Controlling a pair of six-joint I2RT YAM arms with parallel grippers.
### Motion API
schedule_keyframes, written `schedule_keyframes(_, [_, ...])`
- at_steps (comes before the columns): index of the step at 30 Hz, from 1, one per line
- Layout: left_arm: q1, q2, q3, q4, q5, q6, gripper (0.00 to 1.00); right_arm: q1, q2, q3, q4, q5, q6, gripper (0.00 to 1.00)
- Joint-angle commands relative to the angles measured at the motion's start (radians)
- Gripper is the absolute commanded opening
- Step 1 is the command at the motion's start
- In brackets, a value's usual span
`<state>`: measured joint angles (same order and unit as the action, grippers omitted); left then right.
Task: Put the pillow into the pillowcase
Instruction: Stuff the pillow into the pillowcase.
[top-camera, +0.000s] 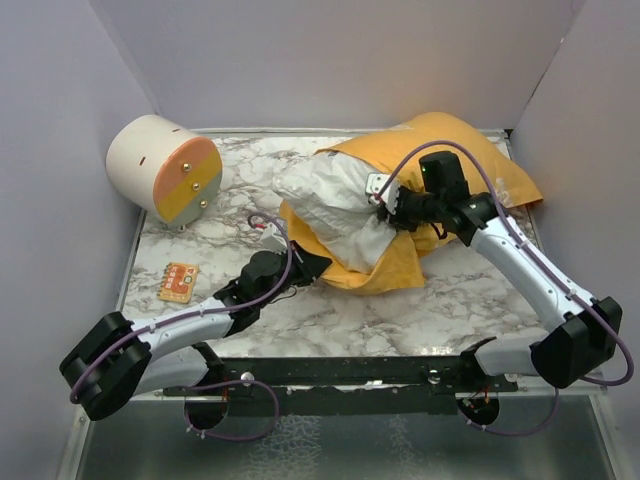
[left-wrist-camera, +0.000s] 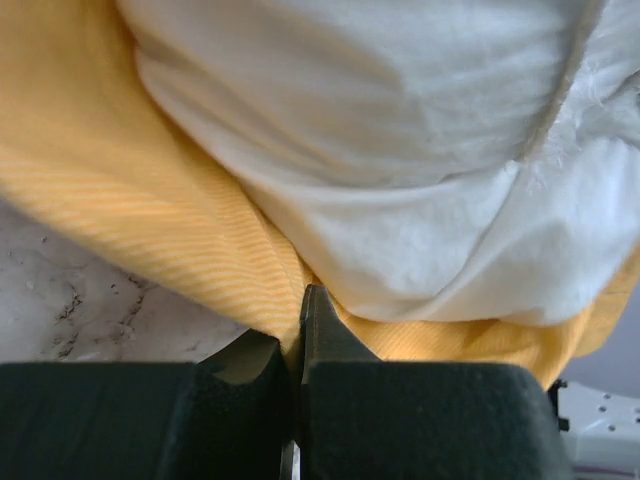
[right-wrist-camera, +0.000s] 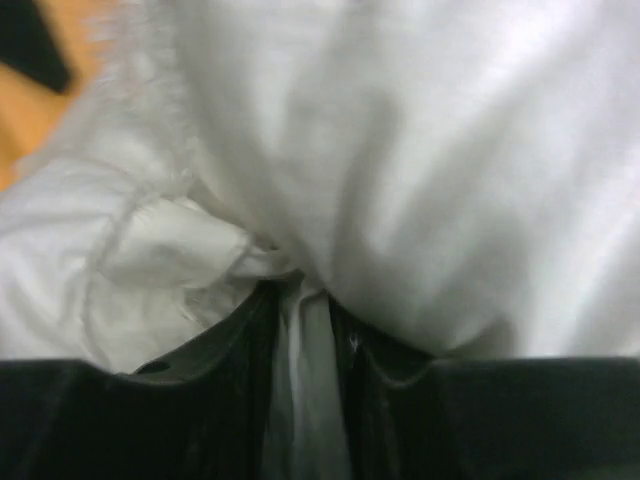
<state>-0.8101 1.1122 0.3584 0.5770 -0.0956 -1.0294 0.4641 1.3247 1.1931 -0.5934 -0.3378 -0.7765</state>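
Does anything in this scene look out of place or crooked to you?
Yes. The pillow is only partly inside the pillowcase: its crumpled white end bulges out of the opening, and the case is bunched around it. Far left, the cream-and-orange cylinder lies on its side.

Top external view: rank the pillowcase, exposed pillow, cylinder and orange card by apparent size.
1. pillowcase
2-3. pillow (exposed part) and cylinder: look about alike, not ranked
4. orange card

Robot lab cell, plain white walls (top-camera: 330, 60), marble-print tabletop (top-camera: 400, 310)
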Motion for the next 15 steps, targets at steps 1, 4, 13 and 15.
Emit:
schedule_keyframes(1, [-0.003,0.011,0.088,-0.031,0.138,0.125,0.0,-0.058,0.012,0.19,-0.481,-0.428,-0.198,0.43])
schedule_keyframes(4, [-0.008,0.05,0.135,0.0,0.186,0.148,0.0,-0.044,0.013,0.328,-0.614,-0.628,-0.281,0.64])
schedule_keyframes(13, [-0.015,0.036,0.187,-0.041,0.198,0.196,0.0,0.27,0.056,0.382,-0.521,-0.565,-0.201,0.75])
schedule_keyframes(15, [-0.016,0.027,0.181,-0.042,0.195,0.198,0.0,0.318,0.065,0.331,-0.463,-0.469,-0.17,0.69])
